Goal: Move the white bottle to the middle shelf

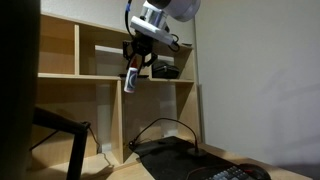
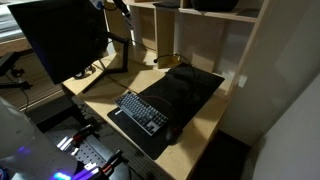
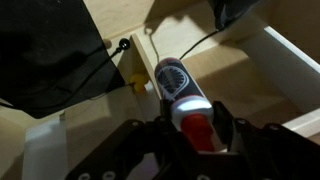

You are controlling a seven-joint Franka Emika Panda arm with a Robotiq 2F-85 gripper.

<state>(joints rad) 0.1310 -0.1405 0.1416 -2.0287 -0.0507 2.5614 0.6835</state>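
Observation:
My gripper (image 1: 135, 62) is shut on the white bottle (image 1: 131, 83), which hangs tilted below the fingers. It is in front of the shelving unit, level with the middle shelf (image 1: 90, 76), a long light-wood board with upright dividers above it. In the wrist view the bottle (image 3: 172, 85) lies lengthwise between the black fingers (image 3: 192, 128). Its red cap is clamped between them and its white body points away. I cannot tell whether the bottle touches the shelf board.
A black object (image 1: 165, 70) sits on the middle shelf in the cubby beside the gripper. On the desk below are a black mat (image 2: 190, 90), a keyboard (image 2: 140, 108), a monitor (image 2: 65, 40) and cables (image 1: 160, 125). The shelving side panel (image 2: 245, 50) rises at the desk's back.

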